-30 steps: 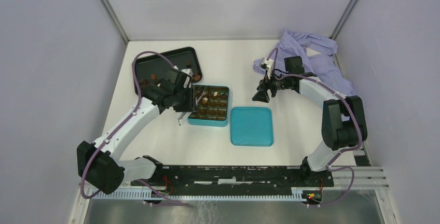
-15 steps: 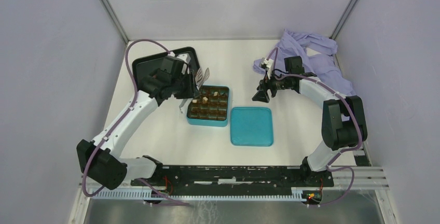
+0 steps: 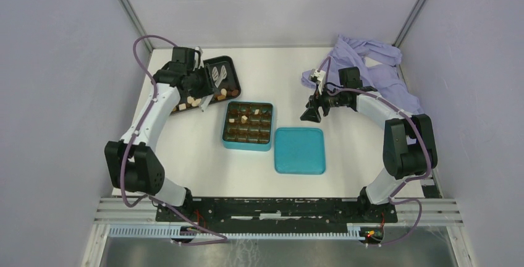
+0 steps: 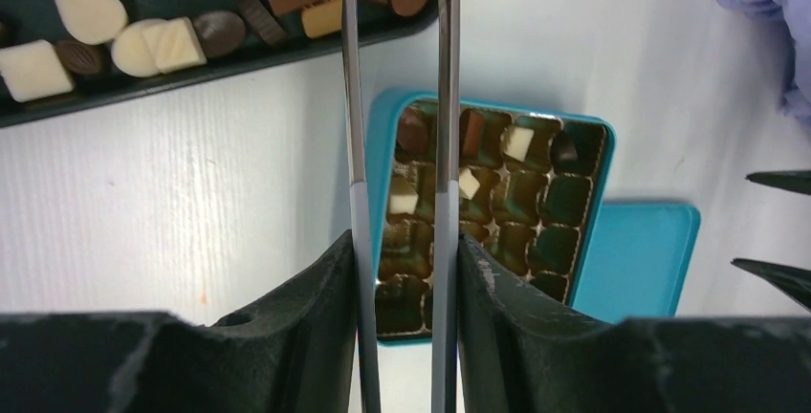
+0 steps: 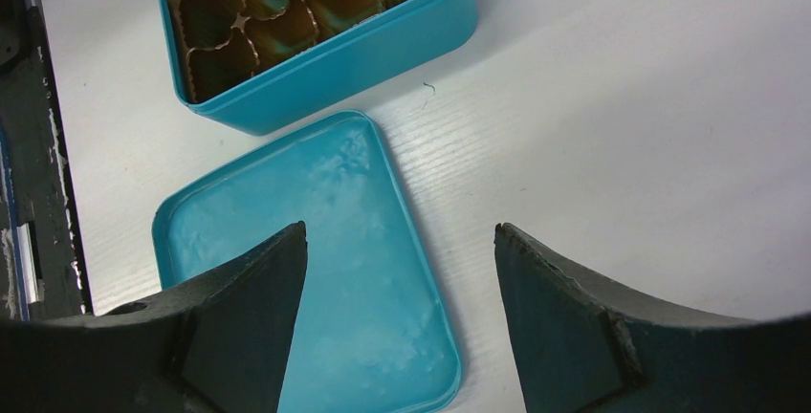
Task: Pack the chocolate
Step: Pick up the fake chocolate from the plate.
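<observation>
The chocolate (image 4: 172,40) lies as several brown, tan and cream pieces on a black tray (image 3: 225,63) at the back left. A few pieces (image 4: 517,142) sit in cells of the open teal box (image 3: 248,125). My left gripper (image 3: 204,83) hovers over the tray, shut on grey metal tongs (image 4: 354,97). The tongs' blades (image 3: 217,73) stand apart above the tray's pieces, and their tips run off the top of the left wrist view. My right gripper (image 3: 311,114) hangs open and empty right of the box; below it lie the teal lid (image 5: 316,270) and the box's corner (image 5: 335,59).
The teal lid (image 3: 300,150) lies flat to the right of the box's front. A crumpled purple cloth (image 3: 371,63) fills the back right corner behind the right arm. Grey walls close in the table on three sides.
My left arm has swung back and to the left, carrying the tongs from over the box to over the black tray. The right arm has not moved.
</observation>
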